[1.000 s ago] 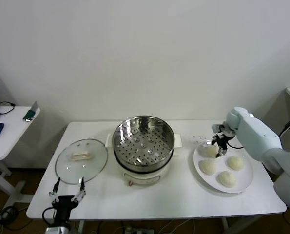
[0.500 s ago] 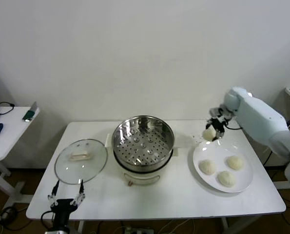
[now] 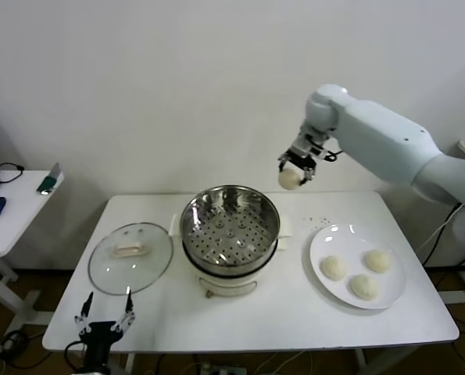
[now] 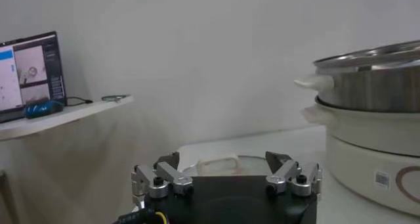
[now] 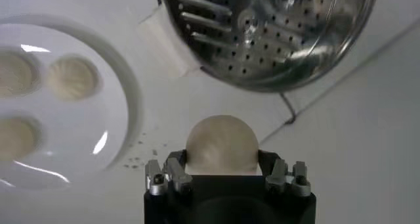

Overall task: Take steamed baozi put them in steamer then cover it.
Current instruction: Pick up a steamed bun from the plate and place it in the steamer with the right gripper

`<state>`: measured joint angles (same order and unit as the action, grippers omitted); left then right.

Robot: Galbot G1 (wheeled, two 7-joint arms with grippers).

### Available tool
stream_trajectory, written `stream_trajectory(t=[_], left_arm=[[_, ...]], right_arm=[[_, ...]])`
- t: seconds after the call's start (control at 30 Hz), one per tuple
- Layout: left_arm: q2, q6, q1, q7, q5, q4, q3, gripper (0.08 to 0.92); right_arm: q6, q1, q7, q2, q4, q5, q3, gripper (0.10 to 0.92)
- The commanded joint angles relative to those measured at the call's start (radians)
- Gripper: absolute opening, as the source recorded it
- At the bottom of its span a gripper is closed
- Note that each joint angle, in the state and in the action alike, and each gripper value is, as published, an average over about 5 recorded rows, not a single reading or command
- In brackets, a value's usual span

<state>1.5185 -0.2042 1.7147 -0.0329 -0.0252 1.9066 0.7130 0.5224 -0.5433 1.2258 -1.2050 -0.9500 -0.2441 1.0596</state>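
Observation:
My right gripper (image 3: 293, 173) is shut on one steamed baozi (image 3: 291, 179), a pale round bun held in the air behind and to the right of the steamer (image 3: 187, 234). In the right wrist view the baozi (image 5: 222, 143) fills the space between the fingers of the right gripper (image 5: 222, 165), with the perforated steamer tray (image 5: 262, 41) beyond it. Three more baozi (image 3: 333, 268) lie on the white plate (image 3: 334, 238) to the right. The steamer stands uncovered with nothing in it. My left gripper (image 3: 105, 316) waits open at the table's front left edge.
A glass lid (image 3: 130, 248) lies flat on the table left of the steamer, just beyond the left gripper (image 4: 226, 166). A small side table (image 3: 13, 211) with loose items stands further left. The wall runs close behind the table.
The right gripper lifted one baozi off the plate and carried it up and to the left toward the steamer. Three baozi stay on the plate. The left arm held still.

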Motion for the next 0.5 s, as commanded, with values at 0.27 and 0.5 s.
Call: stream_trajectory(t=[0.27,0.5], left_arm=[[-0.011,0.005,-0.003,0.002,0.003,0.000,0.002,0.823],[-0.021,0.009,-0.003,0.002,0.009,0.002,0.012,0.823]], right_arm=[[0.228,0.121,-0.112,-0.201,-0.081,-0.403,-0.037,0.713],[0.267,0.204,-0.157,-0.251,0.001,-0.523,-0.064,0.721]])
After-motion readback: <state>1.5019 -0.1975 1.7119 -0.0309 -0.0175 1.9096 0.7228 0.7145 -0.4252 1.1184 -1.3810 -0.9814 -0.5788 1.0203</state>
